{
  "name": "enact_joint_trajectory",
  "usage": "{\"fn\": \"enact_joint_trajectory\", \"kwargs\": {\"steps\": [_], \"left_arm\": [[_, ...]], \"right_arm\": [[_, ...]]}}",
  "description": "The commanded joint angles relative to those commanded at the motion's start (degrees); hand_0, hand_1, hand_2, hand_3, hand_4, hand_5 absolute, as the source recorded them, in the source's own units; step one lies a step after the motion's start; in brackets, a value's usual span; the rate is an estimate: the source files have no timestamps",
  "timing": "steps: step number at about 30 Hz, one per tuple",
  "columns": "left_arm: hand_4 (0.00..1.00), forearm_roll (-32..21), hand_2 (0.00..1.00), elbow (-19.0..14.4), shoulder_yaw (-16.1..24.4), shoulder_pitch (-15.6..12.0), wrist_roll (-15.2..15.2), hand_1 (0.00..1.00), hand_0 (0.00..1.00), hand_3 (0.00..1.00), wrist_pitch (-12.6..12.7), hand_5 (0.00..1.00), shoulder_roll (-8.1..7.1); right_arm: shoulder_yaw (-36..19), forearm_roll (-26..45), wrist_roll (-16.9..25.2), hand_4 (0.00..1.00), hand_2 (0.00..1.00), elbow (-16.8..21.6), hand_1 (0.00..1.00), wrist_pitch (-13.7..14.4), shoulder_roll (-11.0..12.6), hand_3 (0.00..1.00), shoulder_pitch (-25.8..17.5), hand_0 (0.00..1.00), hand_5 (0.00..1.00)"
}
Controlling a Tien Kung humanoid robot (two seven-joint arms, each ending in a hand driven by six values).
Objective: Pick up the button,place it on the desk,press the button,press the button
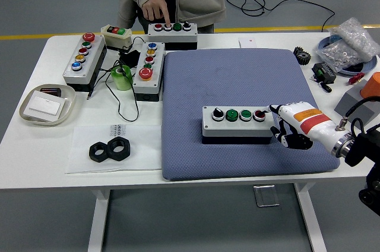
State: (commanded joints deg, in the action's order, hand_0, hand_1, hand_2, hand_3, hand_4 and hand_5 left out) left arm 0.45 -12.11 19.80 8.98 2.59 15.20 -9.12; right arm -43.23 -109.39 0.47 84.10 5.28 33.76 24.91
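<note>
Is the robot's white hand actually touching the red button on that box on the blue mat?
Cannot tell. In the head view, the right hand has a fingertip reaching the red button on the button box, but the overlap hides any contact or gap.

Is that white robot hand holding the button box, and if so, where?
Nothing is held. The right robot hand sits at the right end of the button box, a fingertip by its red button.

We see button box on mat at table centre-right, right hand just right of it, three more button boxes behind-left, tray far left, nuts front-left, person's hand over rear box.
</note>
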Motion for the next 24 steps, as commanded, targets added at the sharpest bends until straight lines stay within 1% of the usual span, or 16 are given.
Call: {"fn": "enact_joint_trajectory", "kwargs": {"steps": [5,11,14,16,18,20,24], "left_arm": [[0.591,0.0,0.84,0.0,0.0,0.0,0.0,0.821,0.732,0.809,0.0,0.998,0.01],[0.591,0.1,0.84,0.0,0.1,0.0,0.0,0.821,0.73,0.809,0.0,0.998,0.0],[0.589,0.0,0.84,0.0,0.0,0.0,0.0,0.821,0.73,0.809,0.0,0.998,-0.01],[0.589,0.0,0.84,0.0,0.0,0.0,0.0,0.821,0.73,0.809,0.0,0.998,-0.03],[0.589,0.1,0.84,0.0,0.1,0.0,0.0,0.821,0.728,0.809,0.0,0.998,-0.04],[0.589,0.2,0.84,0.0,0.1,0.0,-0.1,0.821,0.728,0.809,0.0,0.998,-0.05],[0.589,0.1,0.84,0.0,0.1,0.0,-0.1,0.821,0.723,0.809,0.0,0.998,-0.06]], "right_arm": [[0.6,-0.4,-0.2,0.459,0.223,0.4,0.106,-1.2,0.3,0.767,0.0,0.366,0.002],[0.6,-0.6,-0.3,0.46,0.222,0.7,0.105,-1.3,0.4,0.766,0.0,0.364,0.002],[-1.3,-0.3,0.3,0.459,0.223,2.1,0.106,1.1,0.3,0.77,-0.3,0.368,0.002],[-1.9,-0.1,0.6,0.459,0.223,2.9,0.106,2.1,0.3,0.77,-0.1,0.368,0.002],[-2.1,-0.1,0.7,0.457,0.223,3.5,0.105,2.5,0.2,0.774,0.1,0.367,0.002],[-1.7,0.0,0.7,0.457,0.223,4.1,0.105,2.9,-0.3,0.774,0.7,0.367,0.002],[-0.5,-0.1,0.4,0.455,0.221,3.8,0.104,2.4,-1.1,0.775,1.5,0.365,0.002]]}}
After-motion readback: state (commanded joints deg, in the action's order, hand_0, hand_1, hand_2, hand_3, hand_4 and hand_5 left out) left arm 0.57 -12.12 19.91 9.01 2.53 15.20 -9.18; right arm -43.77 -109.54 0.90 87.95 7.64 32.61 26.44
